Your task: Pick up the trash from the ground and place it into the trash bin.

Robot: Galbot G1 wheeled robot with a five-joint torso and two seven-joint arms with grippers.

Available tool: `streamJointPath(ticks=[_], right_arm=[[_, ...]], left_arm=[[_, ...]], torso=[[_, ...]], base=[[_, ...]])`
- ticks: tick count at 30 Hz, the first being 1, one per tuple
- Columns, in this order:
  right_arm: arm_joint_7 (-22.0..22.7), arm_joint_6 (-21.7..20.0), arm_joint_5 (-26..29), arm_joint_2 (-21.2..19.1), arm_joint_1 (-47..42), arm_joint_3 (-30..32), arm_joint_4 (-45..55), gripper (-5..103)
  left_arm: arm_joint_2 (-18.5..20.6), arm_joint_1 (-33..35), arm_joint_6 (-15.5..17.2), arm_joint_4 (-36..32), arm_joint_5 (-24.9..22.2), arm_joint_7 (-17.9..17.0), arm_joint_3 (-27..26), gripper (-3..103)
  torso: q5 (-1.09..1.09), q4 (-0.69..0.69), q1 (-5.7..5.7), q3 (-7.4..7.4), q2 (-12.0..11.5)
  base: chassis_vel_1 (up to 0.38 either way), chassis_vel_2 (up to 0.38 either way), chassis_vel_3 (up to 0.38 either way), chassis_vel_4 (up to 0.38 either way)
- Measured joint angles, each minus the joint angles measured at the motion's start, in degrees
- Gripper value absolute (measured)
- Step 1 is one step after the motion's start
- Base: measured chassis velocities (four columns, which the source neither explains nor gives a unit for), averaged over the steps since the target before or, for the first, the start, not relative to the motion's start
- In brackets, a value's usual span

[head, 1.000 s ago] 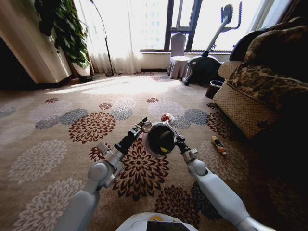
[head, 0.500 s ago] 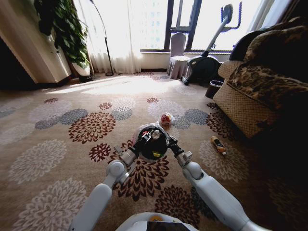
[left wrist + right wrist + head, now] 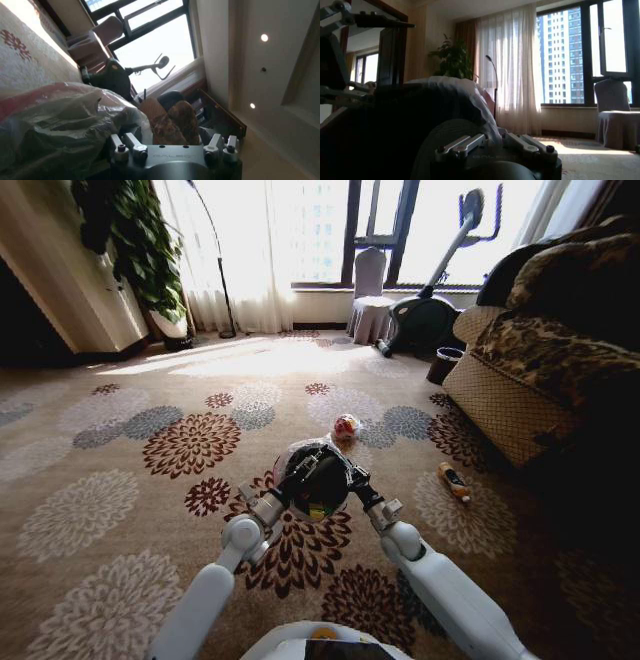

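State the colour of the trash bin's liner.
Translucent whitish-grey, ruffled around the black trash bin; clearest in the left wrist view.

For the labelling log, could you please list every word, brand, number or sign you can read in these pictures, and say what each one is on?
"GALBOT", faint, on the grey housing of the left gripper in the left wrist view.
A similar faint marking on the right gripper housing in the right wrist view: too dim to read.
The small bottle on the carpet by the sofa: any label is too small to read.
The red-white wad beyond the trash bin: print too small to read.
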Motion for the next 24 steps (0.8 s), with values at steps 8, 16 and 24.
streamJointPath(ticks=[8,16,24], right_arm=[[0.0,-1.8,1.1,-2.7,-5.8,7.7,4.9,0],[0.0,-3.2,-1.8,-2.3,-14.4,15.4,7.9,0],[0.0,-4.1,-2.5,1.0,-23.4,27.3,12.1,0]], left_arm=[[0.3,1.0,-12.0,-1.8,21.9,13.0,-6.6,99],[0.1,0.7,-15.0,0.4,24.0,13.8,-11.1,100],[1.7,0.0,-16.9,6.5,33.4,4.4,-14.2,100]], torso=[[-0.02,-0.03,0.0,-0.01,0.0],[0.0,0.0,0.0,-0.01,0.0],[-0.01,-0.01,-0.01,-0.01,0.0]], base=[[0.0,0.0,0.0,0.0],[0.0,0.0,0.0,0.0],[0.0,0.0,0.0,0.0]])
